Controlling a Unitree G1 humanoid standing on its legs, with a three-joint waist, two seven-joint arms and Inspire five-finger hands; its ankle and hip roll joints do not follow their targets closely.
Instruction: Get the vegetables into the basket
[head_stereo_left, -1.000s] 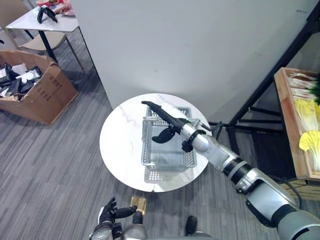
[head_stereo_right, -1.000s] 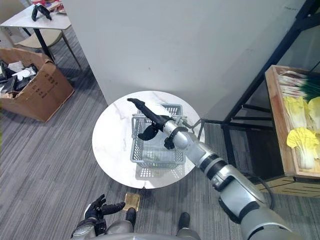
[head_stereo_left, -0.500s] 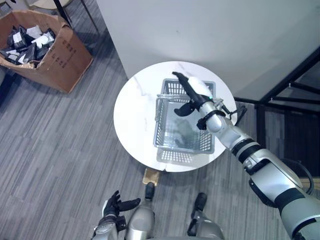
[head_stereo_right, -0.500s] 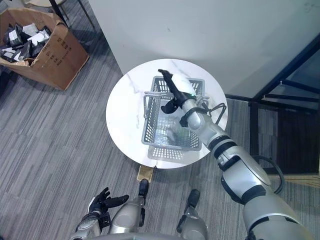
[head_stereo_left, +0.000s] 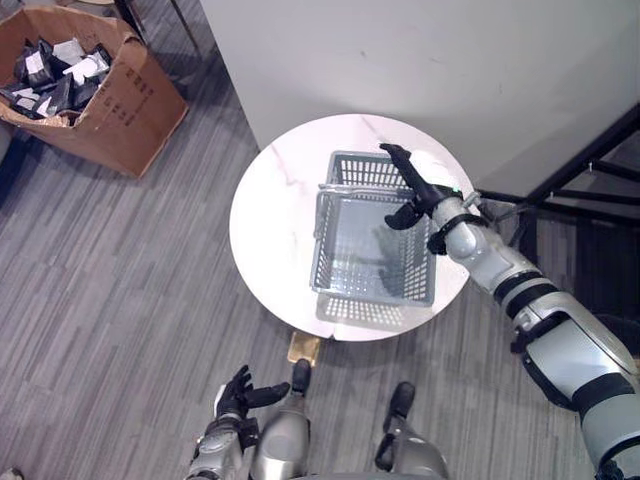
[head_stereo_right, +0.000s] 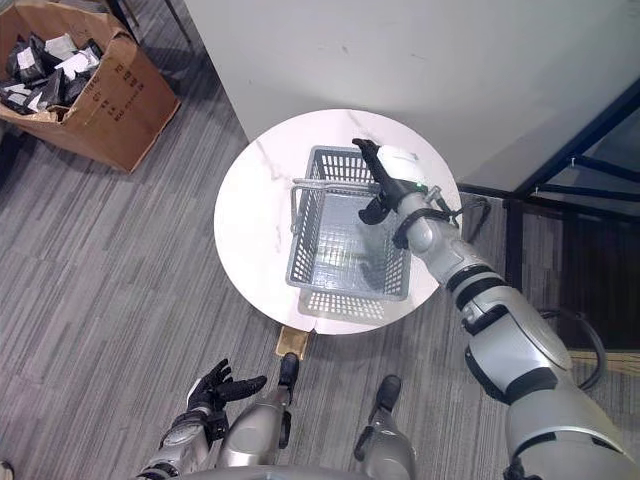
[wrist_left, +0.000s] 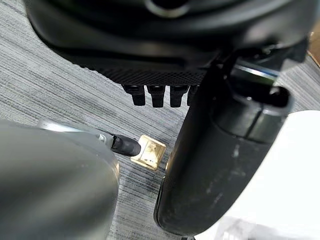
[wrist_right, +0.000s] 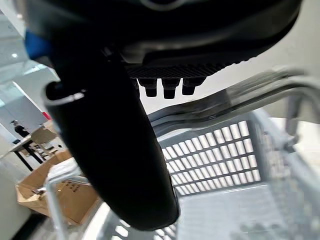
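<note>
A grey mesh basket (head_stereo_left: 322, 240) stands on a round white table (head_stereo_left: 270, 220), its two handles folded up across the far end. I see nothing lying in it. My right hand (head_stereo_left: 415, 190) hovers over the basket's far right rim, open, with straight fingers pointing away from me and the thumb hanging toward the inside. In the right wrist view the thumb (wrist_right: 110, 150) is spread above the basket's wall (wrist_right: 215, 160) and the handles (wrist_right: 240, 97). My left hand (head_stereo_left: 240, 392) hangs low over the floor, open and holding nothing.
A grey wall (head_stereo_left: 400, 60) rises just behind the table. An open cardboard box (head_stereo_left: 110, 90) full of packets sits on the floor at the far left. A black shelf frame (head_stereo_left: 590, 165) stands to the right. A brass floor plate (head_stereo_left: 304, 349) lies at the table's near edge.
The camera has shifted. Against the basket, my right hand has moved from its far left side across to its far right rim, staying open. The left hand stays low.
</note>
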